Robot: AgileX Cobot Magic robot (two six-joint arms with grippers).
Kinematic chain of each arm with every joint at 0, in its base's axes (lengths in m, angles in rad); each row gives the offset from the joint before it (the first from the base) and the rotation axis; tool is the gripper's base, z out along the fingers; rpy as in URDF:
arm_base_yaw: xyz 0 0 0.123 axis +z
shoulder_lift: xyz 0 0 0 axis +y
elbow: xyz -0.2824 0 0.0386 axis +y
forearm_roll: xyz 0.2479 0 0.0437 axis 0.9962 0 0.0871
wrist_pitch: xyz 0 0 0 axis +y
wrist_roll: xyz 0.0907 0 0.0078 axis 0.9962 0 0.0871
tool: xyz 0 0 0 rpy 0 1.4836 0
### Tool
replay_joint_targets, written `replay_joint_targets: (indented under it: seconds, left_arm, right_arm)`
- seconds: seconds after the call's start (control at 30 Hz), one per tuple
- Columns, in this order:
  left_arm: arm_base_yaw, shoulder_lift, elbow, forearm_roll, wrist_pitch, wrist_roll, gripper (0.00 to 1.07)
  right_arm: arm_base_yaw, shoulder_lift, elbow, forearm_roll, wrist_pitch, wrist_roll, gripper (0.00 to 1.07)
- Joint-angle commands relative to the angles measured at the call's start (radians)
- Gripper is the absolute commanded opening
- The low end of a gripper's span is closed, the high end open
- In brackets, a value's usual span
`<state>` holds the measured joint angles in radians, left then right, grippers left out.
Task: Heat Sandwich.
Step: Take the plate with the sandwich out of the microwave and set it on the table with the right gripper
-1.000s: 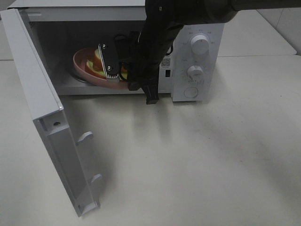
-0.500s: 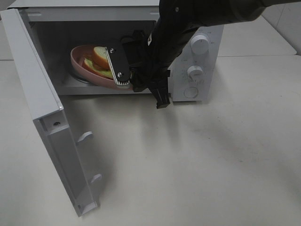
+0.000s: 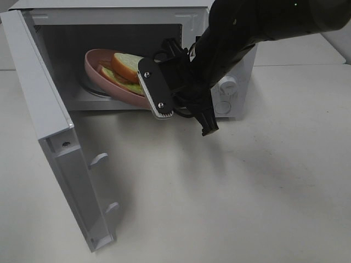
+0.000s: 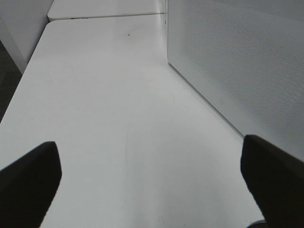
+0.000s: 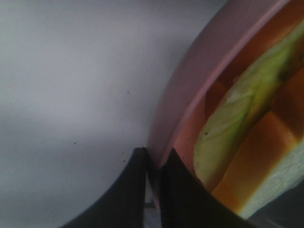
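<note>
The layered sandwich (image 3: 127, 67), pale bread over green leaf, lay on a smooth round pink plate (image 3: 98, 68) tilted inside the microwave (image 3: 115, 22). The right claw (image 3: 164, 107) was clamped on the plate's near rim. The left claw (image 4: 152, 173) hung wide apart over the bare white bench (image 4: 109, 118).

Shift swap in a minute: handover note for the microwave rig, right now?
Right gripper: shut on the rim of the round pink plate, at the open white microwave mouth.
Left gripper: open, empty, over the white table beside the microwave.
Layered bread-and-lettuce sandwich: on the plate, tilted, partly inside the cavity.
Done: door open.
Left: take plate out, release, shut door.
</note>
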<state>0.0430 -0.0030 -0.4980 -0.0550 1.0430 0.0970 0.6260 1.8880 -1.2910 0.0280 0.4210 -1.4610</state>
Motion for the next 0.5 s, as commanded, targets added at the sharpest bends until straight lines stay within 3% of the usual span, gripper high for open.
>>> replay_joint_targets:
  seconds: [0.03,0.37,0.5]
  left_arm:
    - [0.004,-0.027,0.004,-0.001,-0.008,-0.001,0.97]
    - [0.004,-0.027,0.004,-0.001,-0.008,-0.001,0.97]
    - [0.004,-0.027,0.004,-0.001,-0.008,-0.001,0.97]
  right_arm:
    - [-0.011,-0.036,0.022,-0.028,-0.042,-0.016,0.00]
    - [-0.008,-0.080,0.076,-0.115,-0.073,-0.064,0.00]
    - [-0.008,-0.139,0.153,-0.152,-0.144,-0.104,0.00]
